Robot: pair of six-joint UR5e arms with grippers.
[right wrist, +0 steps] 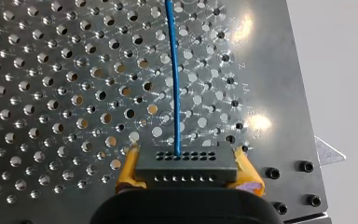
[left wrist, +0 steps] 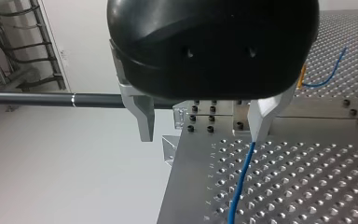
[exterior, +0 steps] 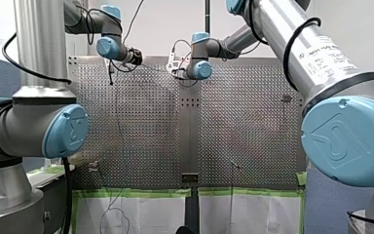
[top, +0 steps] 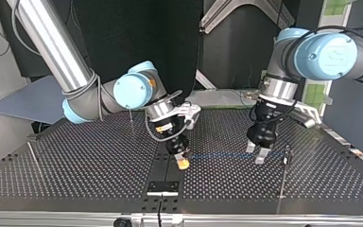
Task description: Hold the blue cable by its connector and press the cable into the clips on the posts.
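Clamping the stiff connector (right wrist: 186,164), my right jaws have the best hold; the thin cable (right wrist: 175,84) looks floppy by my wide-open left jaws.

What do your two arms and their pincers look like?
Both are silver metal tubes with pale blue caps on the joints and black cables looped along them. That goes for my left arm and my right arm, which also carries a white printed label. The body of my left gripper is rounded and black, its fingers bare metal; my right gripper is black with yellow pads.
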